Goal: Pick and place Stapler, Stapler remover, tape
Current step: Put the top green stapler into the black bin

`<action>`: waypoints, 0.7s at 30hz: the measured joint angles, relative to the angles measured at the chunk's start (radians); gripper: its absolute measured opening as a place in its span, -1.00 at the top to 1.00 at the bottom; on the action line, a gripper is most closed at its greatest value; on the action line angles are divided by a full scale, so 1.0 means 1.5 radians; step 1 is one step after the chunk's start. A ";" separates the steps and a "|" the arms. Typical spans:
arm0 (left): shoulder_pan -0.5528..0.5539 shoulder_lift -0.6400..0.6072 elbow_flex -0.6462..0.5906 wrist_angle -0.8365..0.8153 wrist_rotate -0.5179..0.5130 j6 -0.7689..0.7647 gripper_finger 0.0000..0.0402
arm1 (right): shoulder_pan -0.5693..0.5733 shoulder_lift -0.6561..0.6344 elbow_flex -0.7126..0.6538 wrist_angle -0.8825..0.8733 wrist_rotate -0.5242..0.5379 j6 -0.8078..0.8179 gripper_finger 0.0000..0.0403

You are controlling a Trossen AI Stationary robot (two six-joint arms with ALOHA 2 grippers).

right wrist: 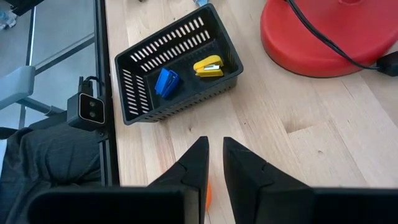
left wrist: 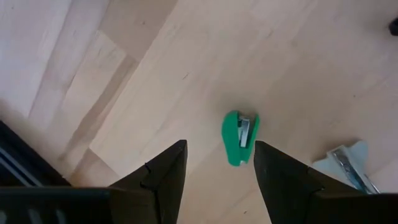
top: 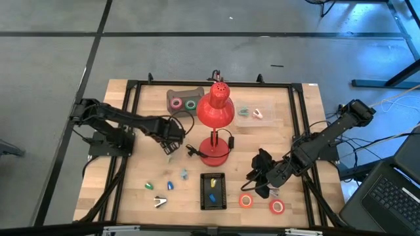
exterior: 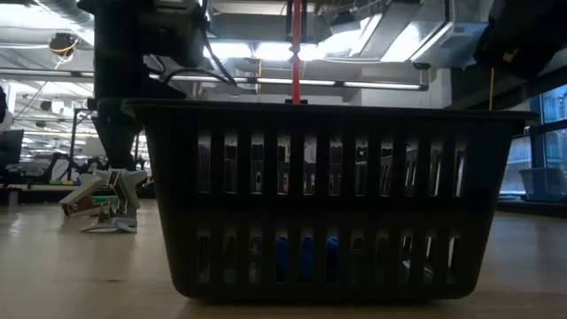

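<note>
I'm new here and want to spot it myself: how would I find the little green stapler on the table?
Start at the big red lamp mid-table, then look toward the near left edge. The green stapler lies leftmost in a loose cluster; its neighbours are blue or silver, and another green one lies farther back, under the left claw.

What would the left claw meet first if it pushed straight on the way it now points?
Probably a green stapler, which lies on the table just ahead between the open left claw fingers; depth is unclear, so it may meet bare wood first.
</note>
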 joint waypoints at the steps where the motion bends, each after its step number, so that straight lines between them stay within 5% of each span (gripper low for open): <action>1: 0.003 0.000 -0.001 0.002 0.003 0.004 0.12 | 0.000 0.000 0.000 0.000 0.000 0.000 0.76; 12: 0.011 -0.001 -0.151 0.104 0.060 0.005 0.12 | 0.001 0.000 0.000 -0.001 0.000 -0.002 0.76; 21: 0.010 -0.003 -0.165 0.117 0.057 -0.002 0.12 | -0.003 0.000 0.000 -0.001 0.000 -0.003 0.76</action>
